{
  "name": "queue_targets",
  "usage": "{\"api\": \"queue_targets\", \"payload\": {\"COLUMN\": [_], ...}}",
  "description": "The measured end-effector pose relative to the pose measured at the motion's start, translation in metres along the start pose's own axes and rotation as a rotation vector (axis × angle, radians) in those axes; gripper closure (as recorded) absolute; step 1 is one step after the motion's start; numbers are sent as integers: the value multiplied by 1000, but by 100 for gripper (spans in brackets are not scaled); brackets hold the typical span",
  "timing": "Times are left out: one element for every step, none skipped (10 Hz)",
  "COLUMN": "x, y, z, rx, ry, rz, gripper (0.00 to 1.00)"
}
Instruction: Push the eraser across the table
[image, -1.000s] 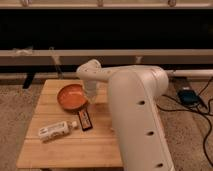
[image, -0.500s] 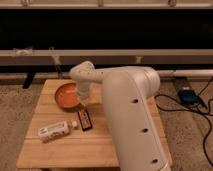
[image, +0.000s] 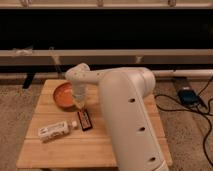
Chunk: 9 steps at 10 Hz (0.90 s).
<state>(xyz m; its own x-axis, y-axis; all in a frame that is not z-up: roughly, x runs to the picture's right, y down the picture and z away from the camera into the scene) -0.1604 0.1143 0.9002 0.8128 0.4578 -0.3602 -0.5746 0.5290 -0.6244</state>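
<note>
While end effector hangs over eraser, state untellable, open table planks toward near edge.

- You see the table topped with light wooden planks, matt, with seams showing between the boards.
- The eraser is a flat black bar with a dull finish. Its reddish-orange and white label could be paper or print; you cannot tell which.
- The white bottle beside it looks like smooth plastic.
- The orange bowl has a smooth inside with a slight sheen.
- The robot arm wears a smooth, cream-white shell, faintly glossy, plastic by its look.
- The gripper hangs just over the eraser's far end, by the bowl's rim; you cannot tell its material.
- The floor around the table is rough, speckled carpet.
</note>
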Motion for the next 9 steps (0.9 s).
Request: {"api": "queue_targets", "payload": {"x": [0,2,5,10,15,22,27,34,42], "y": [4,7,8,8,8,9,9,9,10], "z": [2,4,5,7,8,8,9,11,11], "rx": [-5,-9,-13,-15,-19,-22,-25,-28,-31], "ry": [4,11,19,26,34,42,50,58,65], "rz": [-10,-16,-17,-16,-14,-13,-11,-4,3], "gripper": [100,100,100,100,100,100,100,100,100]}}
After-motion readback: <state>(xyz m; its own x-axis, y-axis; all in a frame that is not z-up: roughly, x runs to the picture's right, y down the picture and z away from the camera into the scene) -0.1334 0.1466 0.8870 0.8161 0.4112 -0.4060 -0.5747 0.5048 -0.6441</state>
